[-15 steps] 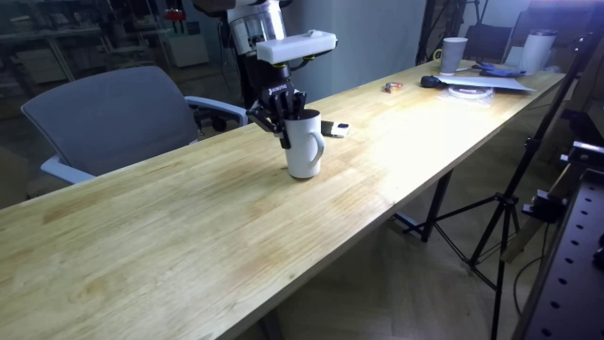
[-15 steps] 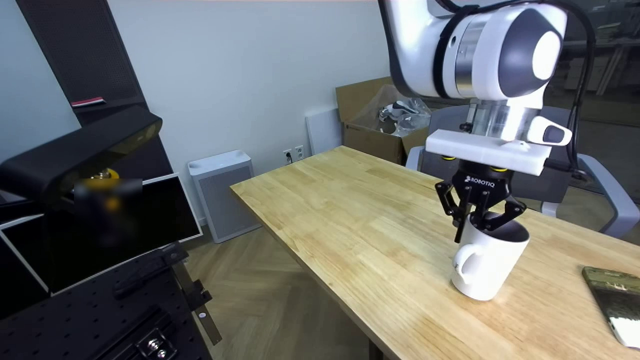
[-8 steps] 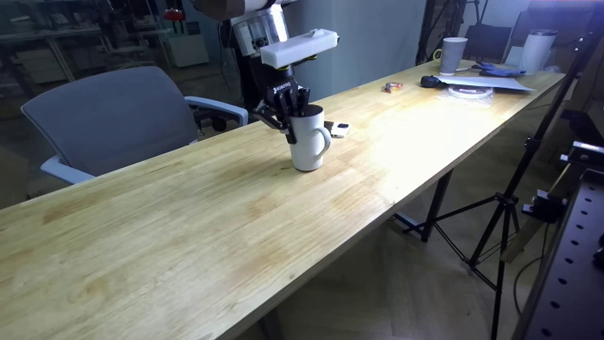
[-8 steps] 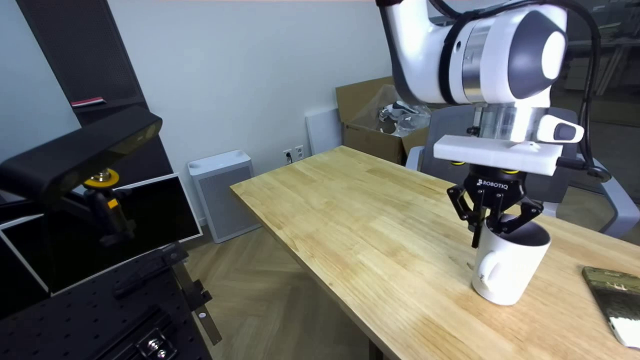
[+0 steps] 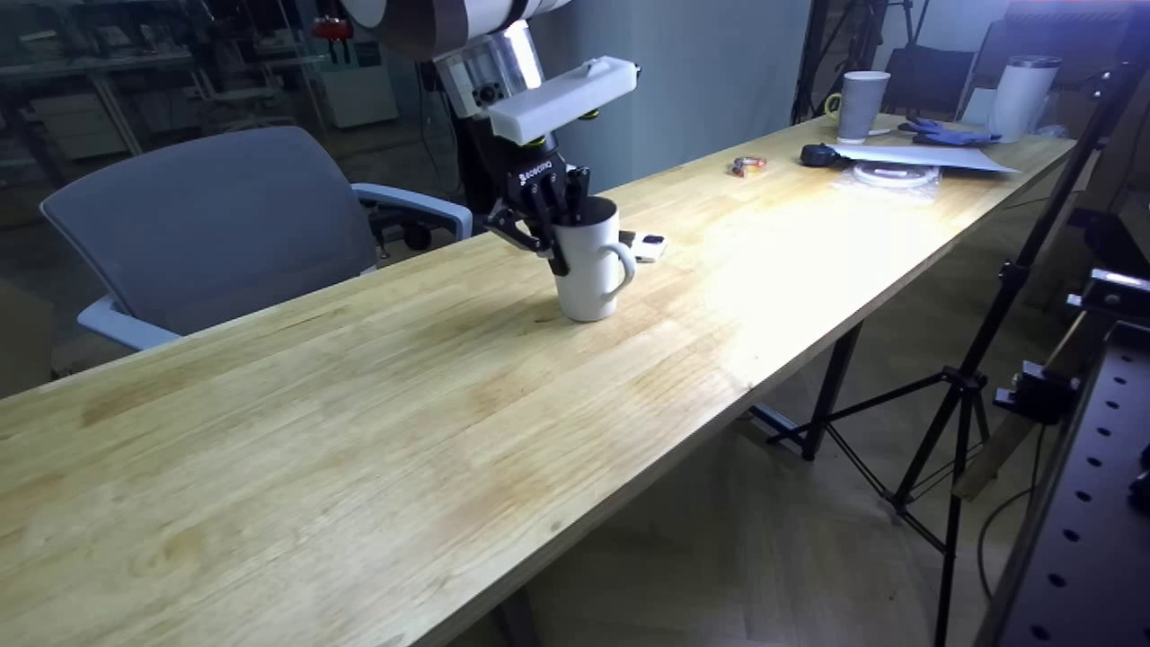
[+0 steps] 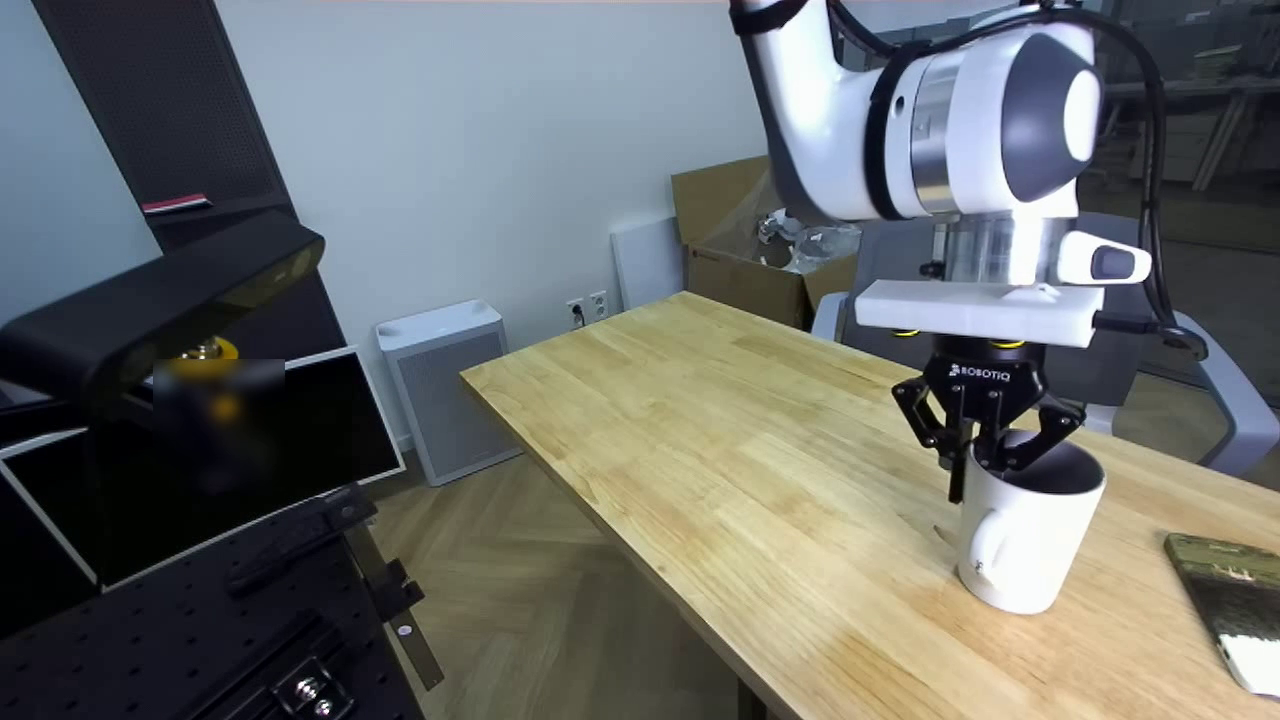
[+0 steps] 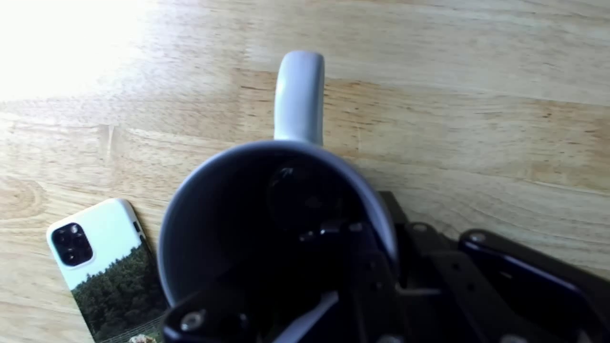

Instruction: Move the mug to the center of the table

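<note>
The white mug [image 5: 586, 286] stands nearly upright over the light wood table [image 5: 359, 449], at or just above its surface; I cannot tell which. It also shows in an exterior view [image 6: 1035, 545], with a small dark logo near its handle. My gripper [image 5: 566, 241] is shut on the mug's wall, one finger inside the rim and one outside, as an exterior view shows too [image 6: 968, 470]. In the wrist view the mug's handle [image 7: 299, 100] points up and its rim lies between the fingers [image 7: 386, 224]. The inner fingertip is hidden in the dark inside.
A phone [image 7: 102, 238] lies on the table beside the mug, also in both exterior views [image 5: 649, 246] [image 6: 1235, 600]. Far off stand a grey cup [image 5: 864, 106], a white tumbler [image 5: 1024, 99], blue gloves [image 5: 948, 135] and paper [image 5: 925, 158]. A chair [image 5: 216, 234] stands at the table's edge.
The mug moved with my gripper toward the phone, mostly in the earlier half second, and only slightly since. Its handle has turned a little. The grip looks the same.
</note>
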Tool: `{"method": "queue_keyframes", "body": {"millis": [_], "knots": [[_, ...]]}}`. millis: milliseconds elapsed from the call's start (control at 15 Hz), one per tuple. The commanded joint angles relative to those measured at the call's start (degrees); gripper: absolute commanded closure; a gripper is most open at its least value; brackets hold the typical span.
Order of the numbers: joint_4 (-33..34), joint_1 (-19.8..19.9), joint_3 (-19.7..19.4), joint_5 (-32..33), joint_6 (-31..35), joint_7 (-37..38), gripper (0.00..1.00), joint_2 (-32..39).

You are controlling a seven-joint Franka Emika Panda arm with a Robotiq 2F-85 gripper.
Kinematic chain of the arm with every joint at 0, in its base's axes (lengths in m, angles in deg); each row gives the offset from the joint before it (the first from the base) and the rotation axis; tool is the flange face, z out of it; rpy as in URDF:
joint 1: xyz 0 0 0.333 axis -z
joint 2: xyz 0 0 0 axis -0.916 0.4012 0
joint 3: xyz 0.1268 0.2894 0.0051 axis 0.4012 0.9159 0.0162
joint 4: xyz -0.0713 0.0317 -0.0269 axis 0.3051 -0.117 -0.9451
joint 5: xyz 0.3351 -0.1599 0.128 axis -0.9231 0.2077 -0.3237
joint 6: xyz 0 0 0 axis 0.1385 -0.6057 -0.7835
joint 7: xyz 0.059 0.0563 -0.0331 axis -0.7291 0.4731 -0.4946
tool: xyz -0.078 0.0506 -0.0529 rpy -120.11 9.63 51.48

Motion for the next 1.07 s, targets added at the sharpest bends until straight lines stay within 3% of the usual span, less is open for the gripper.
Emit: {"method": "queue_keyframes", "body": {"millis": [0,533,600,1000], "knots": [[0.68,-0.33,-0.76,1.01,0.04,2.3,0.57,0.93],[1.67,-0.7,-1.28,0.98,-1.4,2.98,0.04,1.61],[1.84,-0.84,-1.36,1.03,-1.62,3.2,0.0,1.52],[3.73,-1.21,-1.46,1.12,-3.32,3.94,0.0,1.23]]}}
